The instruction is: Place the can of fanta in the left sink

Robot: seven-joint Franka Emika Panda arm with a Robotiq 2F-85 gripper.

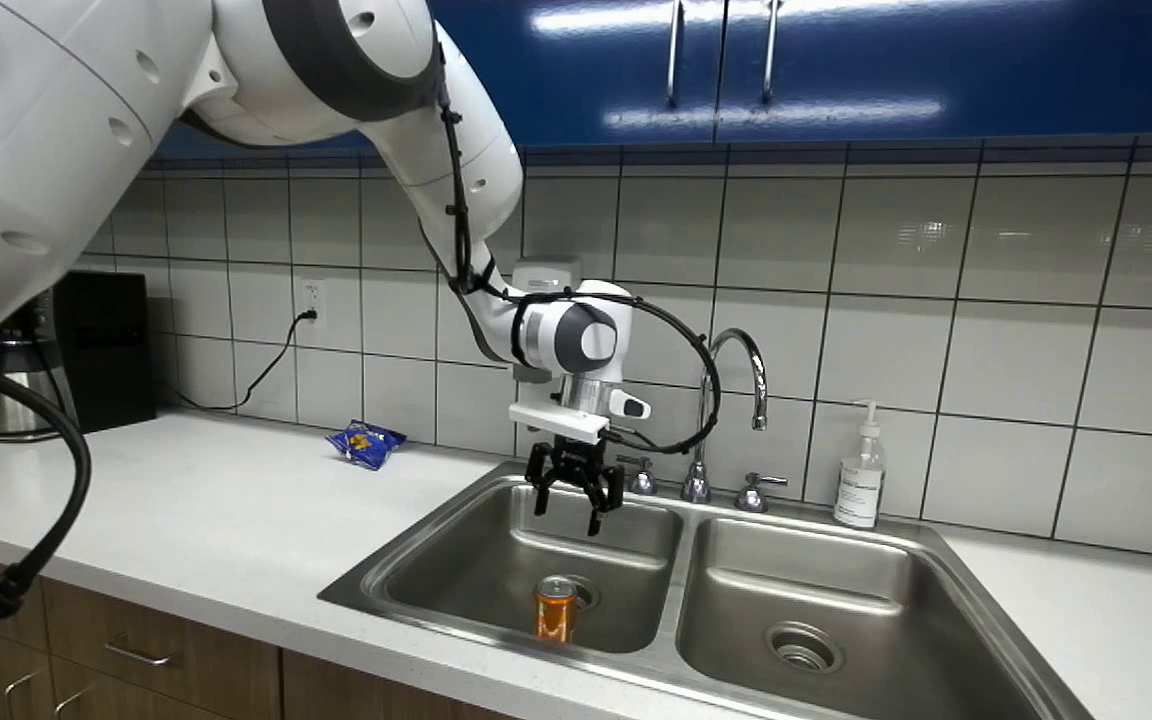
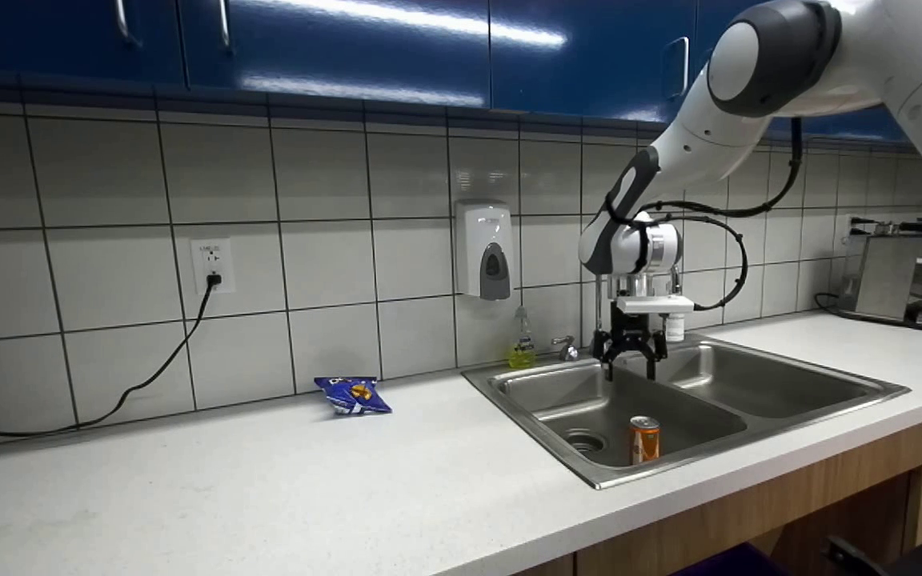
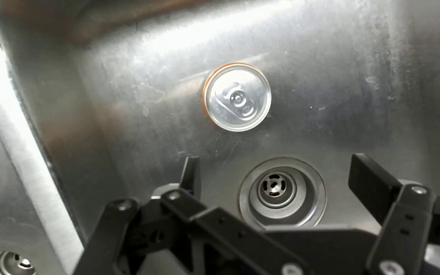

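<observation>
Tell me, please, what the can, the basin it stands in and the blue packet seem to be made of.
The can looks metal, likely aluminium, with a shiny silver top and orange side. The basin is probably satin stainless steel, given its grey colour and soft reflections. The blue packet seems plastic film or foil, its surface creased and glossy; I cannot tell which.
</observation>
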